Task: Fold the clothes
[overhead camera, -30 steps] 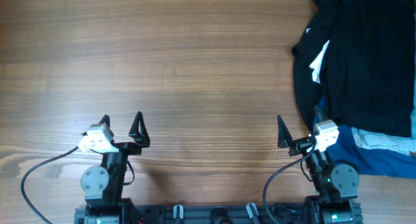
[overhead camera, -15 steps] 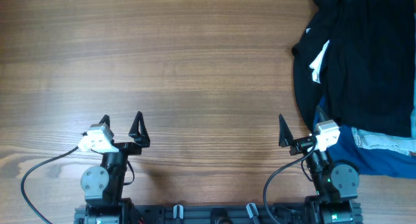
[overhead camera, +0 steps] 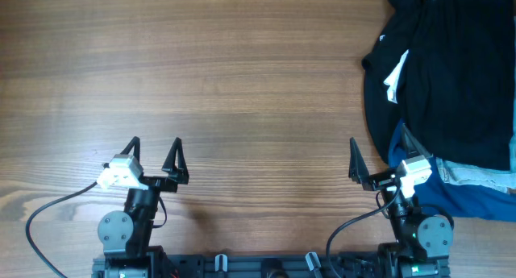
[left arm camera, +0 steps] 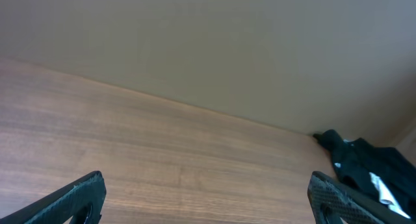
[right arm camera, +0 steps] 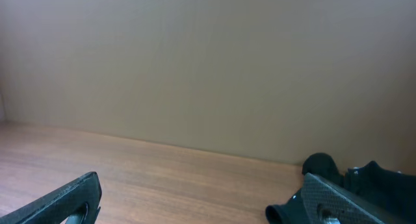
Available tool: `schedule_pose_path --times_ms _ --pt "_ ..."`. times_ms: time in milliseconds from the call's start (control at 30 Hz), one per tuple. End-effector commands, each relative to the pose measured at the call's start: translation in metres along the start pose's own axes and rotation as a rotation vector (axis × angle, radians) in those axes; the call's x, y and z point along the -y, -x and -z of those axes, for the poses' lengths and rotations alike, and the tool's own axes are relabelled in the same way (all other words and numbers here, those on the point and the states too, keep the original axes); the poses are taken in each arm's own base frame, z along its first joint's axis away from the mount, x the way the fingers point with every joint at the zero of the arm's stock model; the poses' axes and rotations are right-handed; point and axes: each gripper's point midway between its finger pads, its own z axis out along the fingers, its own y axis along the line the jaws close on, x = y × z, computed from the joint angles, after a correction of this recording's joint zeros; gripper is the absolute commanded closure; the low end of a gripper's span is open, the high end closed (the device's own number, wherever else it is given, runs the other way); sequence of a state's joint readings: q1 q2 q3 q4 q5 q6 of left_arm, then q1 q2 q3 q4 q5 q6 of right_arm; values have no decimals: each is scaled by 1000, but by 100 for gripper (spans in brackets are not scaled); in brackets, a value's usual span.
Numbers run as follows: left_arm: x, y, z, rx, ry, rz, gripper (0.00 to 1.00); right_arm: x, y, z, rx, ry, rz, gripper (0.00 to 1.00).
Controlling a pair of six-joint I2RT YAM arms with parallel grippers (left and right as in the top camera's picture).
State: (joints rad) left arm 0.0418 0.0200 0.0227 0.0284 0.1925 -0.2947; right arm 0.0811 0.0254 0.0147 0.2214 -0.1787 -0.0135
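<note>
The clothes lie in a heap at the table's far right. A black garment (overhead camera: 451,76) with a small white label (overhead camera: 395,76) is on top. A light-denim piece (overhead camera: 476,175) and a bright-blue one (overhead camera: 468,199) stick out under its near edge. My right gripper (overhead camera: 377,147) is open and empty, its outer finger just over the black cloth's edge. At the near left my left gripper (overhead camera: 155,149) hangs open over bare wood, far from the heap. The left wrist view shows the black garment (left arm camera: 370,175) far right of the left gripper (left arm camera: 208,204). In the right wrist view the black garment (right arm camera: 390,182) lies behind the right gripper (right arm camera: 201,204).
The wooden table (overhead camera: 226,76) stretches left of the heap. A plain beige wall (right arm camera: 208,68) stands behind its far edge. Both arm bases and a black rail (overhead camera: 266,266) sit at the near edge, with a cable (overhead camera: 48,213) looping at the left.
The right gripper has shifted slightly right and upward. The left gripper has risen a little. Both stay open; the clothes have not moved.
</note>
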Motion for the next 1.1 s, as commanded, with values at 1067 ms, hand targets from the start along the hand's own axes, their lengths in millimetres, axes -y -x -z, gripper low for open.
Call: schedule_pose_path --times_ms 1067 --pt "-5 33 -98 -909 272 93 0 20 26 -152 -789 108 -14 0"
